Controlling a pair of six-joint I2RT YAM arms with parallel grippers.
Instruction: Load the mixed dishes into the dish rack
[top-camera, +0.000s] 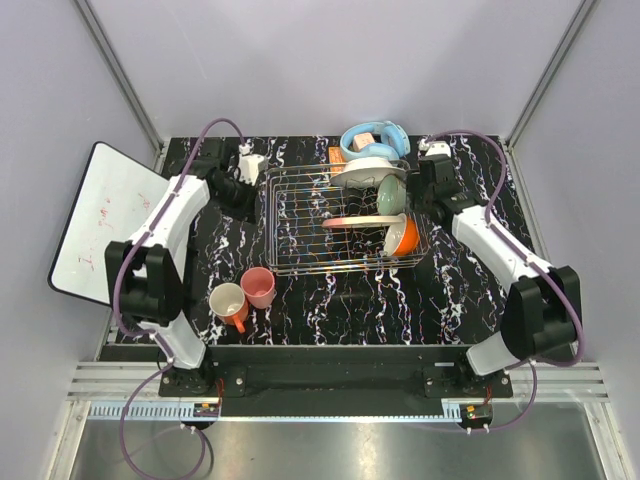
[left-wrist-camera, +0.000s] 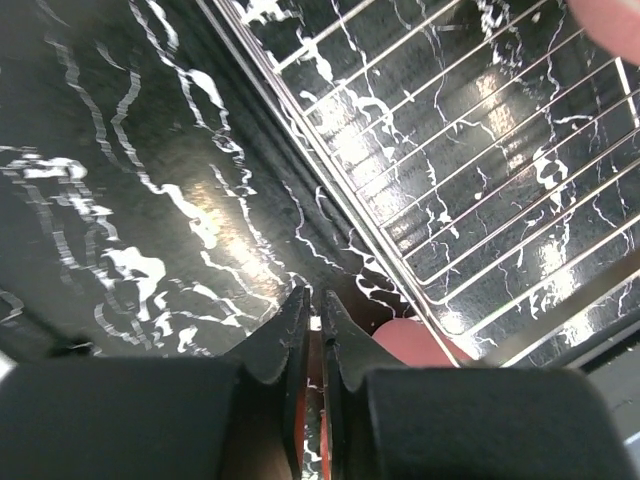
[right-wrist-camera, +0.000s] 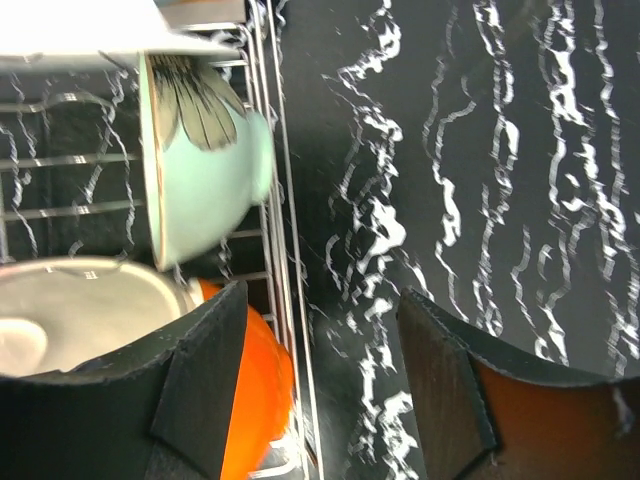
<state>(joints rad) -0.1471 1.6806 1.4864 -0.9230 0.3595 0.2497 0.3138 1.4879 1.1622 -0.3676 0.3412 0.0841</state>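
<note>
Black bench top, veined all over with white marbling. At the far edge, right of middle: light blue headphones, with a small tan block between the ear cups. Just left of them, a small orange item, too small to identify. Beyond the left edge, toward the far-left corner: a white board, black-rimmed, set askew, with faint red marks. Along the near edge, a ribbed aluminium rail. Behind and to both sides, plain pale lilac walls.
</note>
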